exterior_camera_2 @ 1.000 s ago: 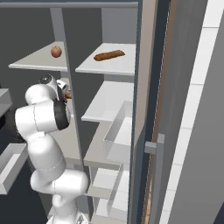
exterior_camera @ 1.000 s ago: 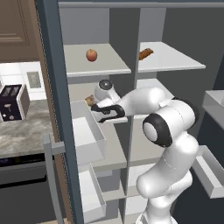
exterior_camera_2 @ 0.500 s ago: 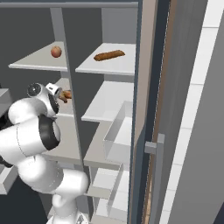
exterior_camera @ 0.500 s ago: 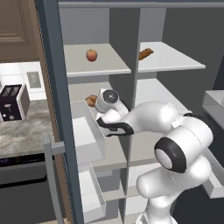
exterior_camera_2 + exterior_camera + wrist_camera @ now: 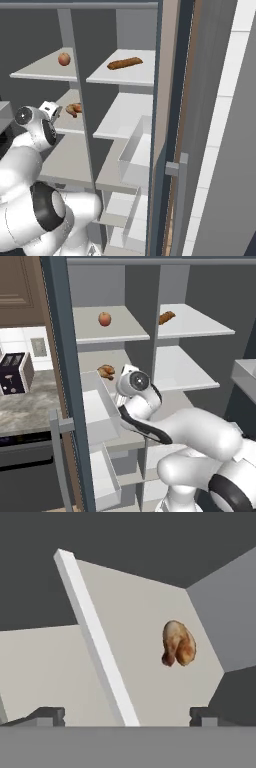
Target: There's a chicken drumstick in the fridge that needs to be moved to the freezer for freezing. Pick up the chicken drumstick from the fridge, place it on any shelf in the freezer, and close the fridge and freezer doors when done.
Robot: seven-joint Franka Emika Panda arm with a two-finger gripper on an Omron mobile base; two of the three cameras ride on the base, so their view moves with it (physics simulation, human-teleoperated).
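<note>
Gripper (image 5: pixel 127 714) jaws stand wide apart with nothing between them, tips low in the hand view. Beyond them, right of centre, the chicken drumstick (image 5: pixel 178 644) lies alone on a pale shelf (image 5: pixel 145 637): a short, glossy, orange-brown lump, stubby and rounded. Farther up, at twelve o'clock in the left base view, an apple (image 5: pixel 104 318) sits on a higher shelf.

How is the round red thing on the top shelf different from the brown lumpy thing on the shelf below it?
The apple is round, smooth and red-orange; the chicken drumstick is lumpy, glossy and orange-brown. The apple sits on the upper shelf, the chicken drumstick one shelf lower, near the open gripper. Both lie in the same left-hand compartment, untouched.
</note>
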